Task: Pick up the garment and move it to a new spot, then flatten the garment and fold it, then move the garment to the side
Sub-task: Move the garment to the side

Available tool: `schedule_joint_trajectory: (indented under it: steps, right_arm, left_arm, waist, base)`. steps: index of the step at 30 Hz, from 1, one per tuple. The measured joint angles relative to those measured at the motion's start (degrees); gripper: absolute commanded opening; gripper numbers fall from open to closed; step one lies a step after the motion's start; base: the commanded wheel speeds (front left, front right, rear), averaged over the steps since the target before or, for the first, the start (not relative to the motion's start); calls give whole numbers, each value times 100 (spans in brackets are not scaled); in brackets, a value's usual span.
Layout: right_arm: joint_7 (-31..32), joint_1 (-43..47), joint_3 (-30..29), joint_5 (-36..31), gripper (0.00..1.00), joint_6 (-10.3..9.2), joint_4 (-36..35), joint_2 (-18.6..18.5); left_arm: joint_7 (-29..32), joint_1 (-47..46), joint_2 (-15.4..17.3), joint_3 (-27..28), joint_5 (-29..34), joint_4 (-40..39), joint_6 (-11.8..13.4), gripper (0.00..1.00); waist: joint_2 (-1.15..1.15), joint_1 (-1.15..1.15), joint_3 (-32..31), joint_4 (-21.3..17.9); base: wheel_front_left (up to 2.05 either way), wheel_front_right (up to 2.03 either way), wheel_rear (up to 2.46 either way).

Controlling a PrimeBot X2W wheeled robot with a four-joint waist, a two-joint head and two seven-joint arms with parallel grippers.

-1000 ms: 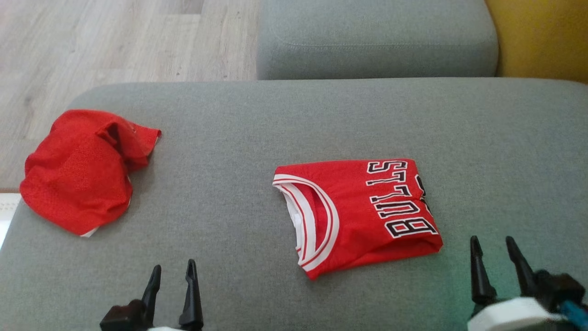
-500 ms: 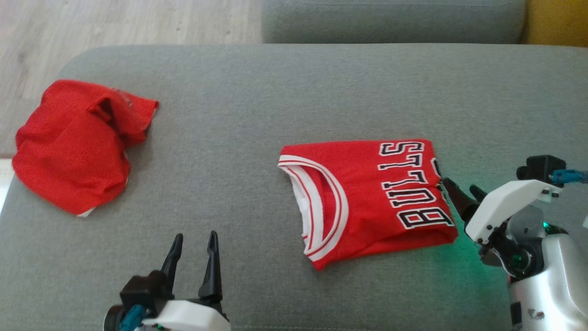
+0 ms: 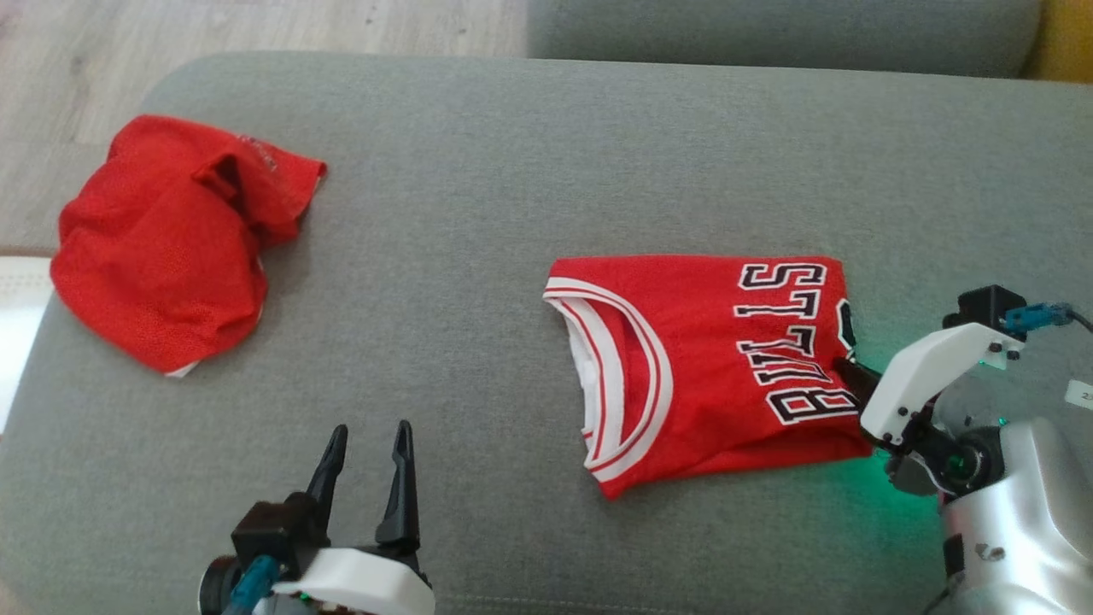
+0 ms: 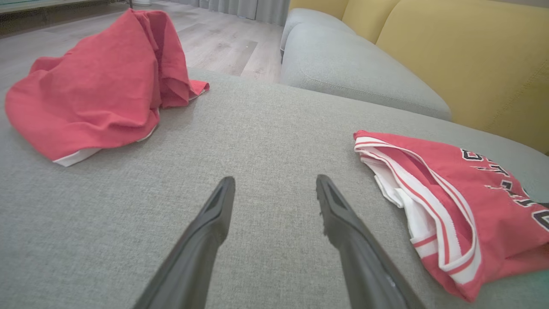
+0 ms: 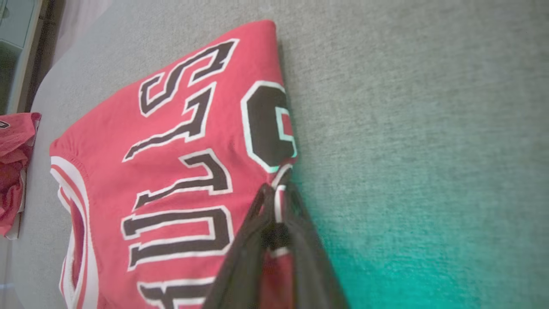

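Observation:
The garment [image 3: 709, 359] is a folded red jersey with white trim and black "BULLS" lettering, lying flat on the grey cushion [image 3: 478, 213] right of centre. It also appears in the left wrist view [image 4: 450, 193] and the right wrist view [image 5: 171, 171]. My right gripper [image 3: 841, 369] comes in from the right, and its dark fingers are pinched on the jersey's right edge [image 5: 276, 189], with a fold of red fabric between them. Near the front edge, well left of the jersey, my left gripper [image 3: 369, 436] stands open over bare cushion [image 4: 274, 184].
A second red garment [image 3: 162, 248] lies crumpled at the cushion's far left corner [image 4: 94, 94]. Behind the cushion are another grey seat [image 3: 768, 34], a yellow sofa back [image 4: 450, 56] and wooden floor [image 3: 256, 34]. Green light tints the cushion under my right arm.
My right gripper has swung from the lower right to the jersey's right edge and closed on it. The head camera has tilted down. The left gripper stays open.

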Motion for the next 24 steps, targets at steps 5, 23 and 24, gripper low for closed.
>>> schedule_joint_trajectory:
  steps: [5, 23, 24]
  right_arm:
    - [-170, -6, -109, -37, 0, 0, -124, -53]
    - [-2150, -2360, -1689, -2346, 0, 1, 553, -1473]
    - [-2227, -2464, -1884, -2495, 0, 1, 634, -1564]
  left_arm:
    - [-1, 10, 0, 9, -4, -89, 24, 100]
    - [-1, -994, -23, -269, 424, -290, -226, 100]
    - [-1, -998, -23, -269, 449, -307, -225, 100]
  waist:
    - [0, 0, -5, -280]
    - [0, 0, 1473, -884]
    - [0, 0, 1558, -863]
  base:
    - [0, 0, 0]
    - [0, 0, 0]
    - [0, 0, 0]
